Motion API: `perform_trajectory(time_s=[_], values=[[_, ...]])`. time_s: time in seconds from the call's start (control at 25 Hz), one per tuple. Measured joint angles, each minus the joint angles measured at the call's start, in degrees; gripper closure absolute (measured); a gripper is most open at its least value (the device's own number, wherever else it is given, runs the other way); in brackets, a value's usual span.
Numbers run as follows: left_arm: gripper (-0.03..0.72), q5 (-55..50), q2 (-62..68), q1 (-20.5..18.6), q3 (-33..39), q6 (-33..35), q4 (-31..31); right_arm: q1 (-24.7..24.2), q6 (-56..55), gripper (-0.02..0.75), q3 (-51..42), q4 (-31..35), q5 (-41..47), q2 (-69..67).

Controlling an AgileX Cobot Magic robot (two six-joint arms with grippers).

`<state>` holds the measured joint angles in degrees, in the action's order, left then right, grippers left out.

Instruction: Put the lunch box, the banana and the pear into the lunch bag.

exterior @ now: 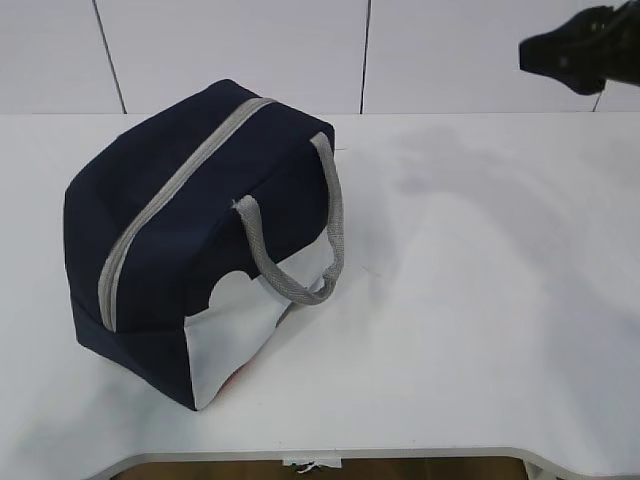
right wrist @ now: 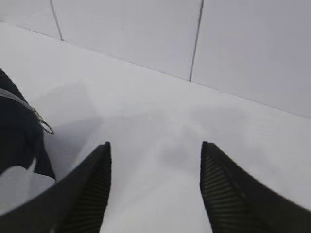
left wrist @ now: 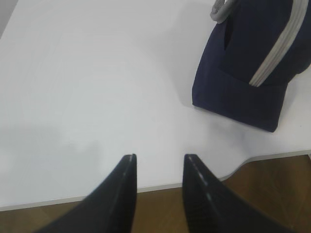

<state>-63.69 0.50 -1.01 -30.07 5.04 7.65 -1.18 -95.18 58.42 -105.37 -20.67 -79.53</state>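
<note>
- The bag (exterior: pixel 200 240) stands on the white table (exterior: pixel 480 300), zipped shut, its grey zipper (exterior: pixel 170 205) running along the top from back to front.
- One grey handle (exterior: pixel 300 245) droops over the white side panel (exterior: pixel 245 330) that faces the camera.
- The left gripper (left wrist: pixel 159 158) hangs above the table's near edge with its jaws partly apart and nothing between them; bare tabletop, the table's edge and the brown area beyond it show in the gap.
- From the left gripper, the bag (left wrist: pixel 248 73) lies ahead and to the right, well apart from the fingertips; its zipper (left wrist: pixel 279 46) and a bit of handle (left wrist: pixel 221 9) show at the top of that view.
- The right gripper (right wrist: pixel 155 145) stands wide open and empty, over bare table, facing the white wall (right wrist: pixel 194 34).
- From the right gripper, the bag (right wrist: pixel 17 126) sits to the left, near the left finger but not touching it; the metal ring pull (right wrist: pixel 46 127) hangs at the zipper's end on that side.
- In the exterior view the right gripper (exterior: pixel 585 50) shows only as a dark shape at the upper right, raised off the table and well apart from the bag.
- The box, banana and pear are not visible in any view.
</note>
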Motion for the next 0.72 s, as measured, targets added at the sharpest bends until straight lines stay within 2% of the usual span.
perform_trajectory(time_s=[0.12, 0.36, 0.72], values=[[0.445, 0.00, 0.00, 0.00, 0.00, 0.00, 0.00, 0.00, 2.92, 0.284, -2.95, 0.40, 2.64, 2.06], [0.445, 0.00, 0.00, 0.00, 0.00, 0.00, 0.00, 0.00, 9.05, 0.284, -7.09, 6.23, 6.58, 7.73], [0.445, 0.00, 0.00, 0.00, 0.00, 0.00, 0.00, 0.00, 20.70, 0.284, -13.80, 22.03, 14.17, 18.15]])
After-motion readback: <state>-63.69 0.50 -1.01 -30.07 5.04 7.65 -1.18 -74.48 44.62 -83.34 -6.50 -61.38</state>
